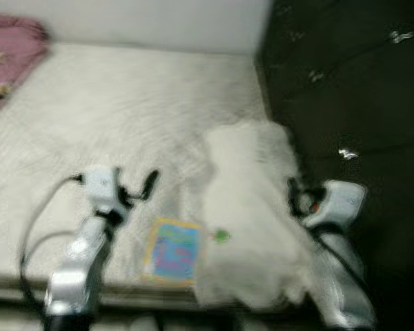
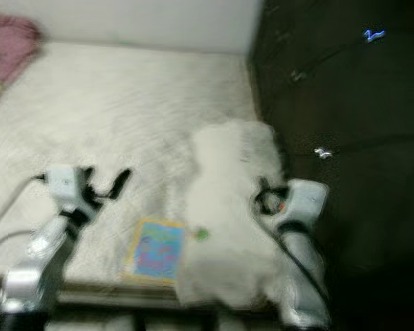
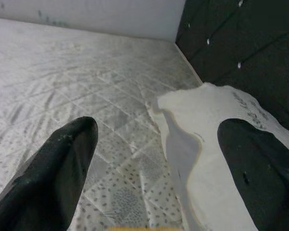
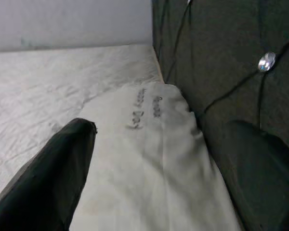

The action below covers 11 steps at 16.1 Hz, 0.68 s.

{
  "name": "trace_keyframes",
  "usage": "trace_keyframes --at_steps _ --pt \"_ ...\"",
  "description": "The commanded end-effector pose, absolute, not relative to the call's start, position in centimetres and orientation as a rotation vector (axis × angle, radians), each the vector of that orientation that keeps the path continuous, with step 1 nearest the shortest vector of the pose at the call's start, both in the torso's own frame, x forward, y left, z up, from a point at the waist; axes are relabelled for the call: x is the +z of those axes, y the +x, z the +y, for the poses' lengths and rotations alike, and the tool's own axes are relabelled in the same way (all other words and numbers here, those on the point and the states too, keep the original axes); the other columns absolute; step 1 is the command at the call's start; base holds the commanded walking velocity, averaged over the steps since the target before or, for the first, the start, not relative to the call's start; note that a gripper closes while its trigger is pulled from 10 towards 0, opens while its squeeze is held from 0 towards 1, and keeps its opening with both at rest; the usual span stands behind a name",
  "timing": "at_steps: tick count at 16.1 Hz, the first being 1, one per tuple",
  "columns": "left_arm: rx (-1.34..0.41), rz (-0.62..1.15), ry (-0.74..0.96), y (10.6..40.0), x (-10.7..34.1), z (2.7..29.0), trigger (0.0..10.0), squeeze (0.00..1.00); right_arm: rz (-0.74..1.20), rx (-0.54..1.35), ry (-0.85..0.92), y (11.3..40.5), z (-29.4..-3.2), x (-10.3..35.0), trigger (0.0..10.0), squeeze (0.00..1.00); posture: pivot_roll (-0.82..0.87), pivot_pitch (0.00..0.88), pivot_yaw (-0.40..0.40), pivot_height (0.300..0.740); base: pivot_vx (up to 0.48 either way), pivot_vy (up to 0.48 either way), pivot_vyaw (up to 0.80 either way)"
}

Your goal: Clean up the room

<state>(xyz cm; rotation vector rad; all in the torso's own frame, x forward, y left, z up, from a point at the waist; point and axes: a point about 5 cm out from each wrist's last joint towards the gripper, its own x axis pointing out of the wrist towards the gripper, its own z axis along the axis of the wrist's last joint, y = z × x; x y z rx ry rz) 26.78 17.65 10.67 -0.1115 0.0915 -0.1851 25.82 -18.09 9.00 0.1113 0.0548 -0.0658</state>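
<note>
Two grippers, left (image 3: pixel 154 159) and right (image 4: pixel 168 163), hover with fingers spread; white cloth (image 4: pixel 149 163) lies between the right fingers on the bed (image 1: pixel 124 110).

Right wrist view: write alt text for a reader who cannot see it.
A white cloth with faint dark lettering lies on a quilted white mattress against a dark tufted headboard. The right tool hovers over it, black fingers spread open.
</note>
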Motion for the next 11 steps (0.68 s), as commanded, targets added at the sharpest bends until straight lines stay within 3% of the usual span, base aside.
trace_keyframes --at_steps 1,11 --pt "-0.196 0.091 -0.119 26.63 10.76 17.41 10.0 0.00 0.044 -0.073 0.102 25.90 -18.54 9.49 10.0 0.00 -0.03 0.097 0.004 0.740 0.000 -0.270 0.00" --pt "-0.196 0.091 -0.119 26.63 10.76 17.41 10.0 0.00 0.044 -0.073 0.102 25.90 -18.54 9.49 10.0 0.00 -0.03 0.097 0.004 0.740 0.000 -0.270 0.00"
